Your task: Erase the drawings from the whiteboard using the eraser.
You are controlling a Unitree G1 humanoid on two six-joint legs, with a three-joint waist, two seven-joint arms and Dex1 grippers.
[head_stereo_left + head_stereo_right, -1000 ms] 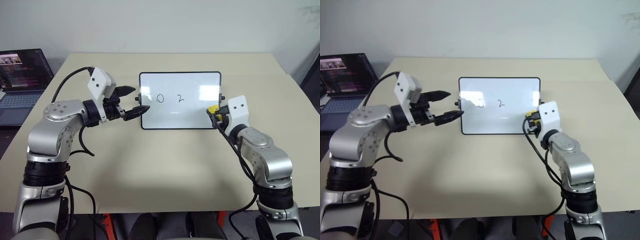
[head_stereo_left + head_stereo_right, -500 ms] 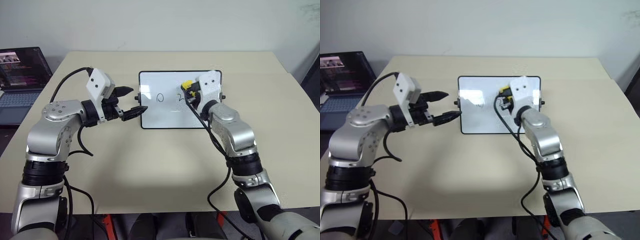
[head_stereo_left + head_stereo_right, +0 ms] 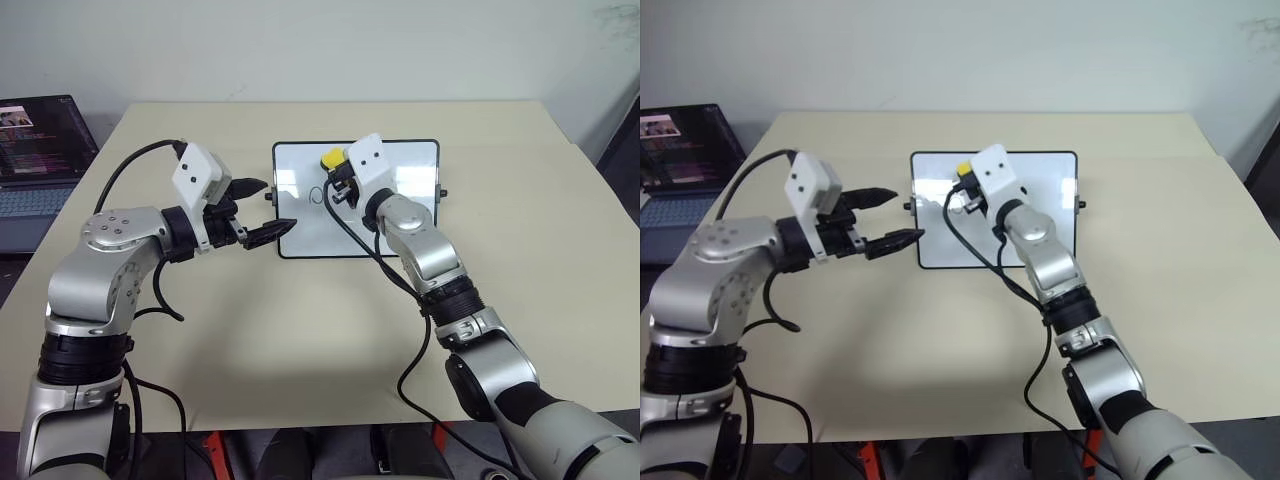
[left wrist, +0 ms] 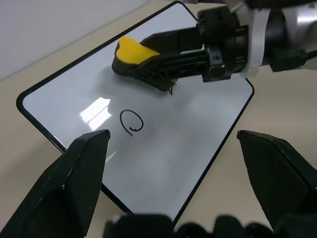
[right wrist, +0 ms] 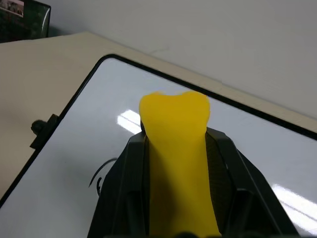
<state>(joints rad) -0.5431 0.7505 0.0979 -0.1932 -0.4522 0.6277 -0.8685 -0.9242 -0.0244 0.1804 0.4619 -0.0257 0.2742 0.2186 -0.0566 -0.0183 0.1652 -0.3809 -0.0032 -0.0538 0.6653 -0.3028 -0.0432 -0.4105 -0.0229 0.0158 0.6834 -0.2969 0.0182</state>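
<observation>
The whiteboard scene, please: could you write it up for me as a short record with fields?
surface: beige table
whiteboard: propped up at the table's middle
drawings: a single "0"-like mark is visible on the board
eraser: yellow, over the board just beyond the mark
right hand: shut on the eraser
left hand: open, at the board's left edge
beyond the table: laptop on the left
</observation>
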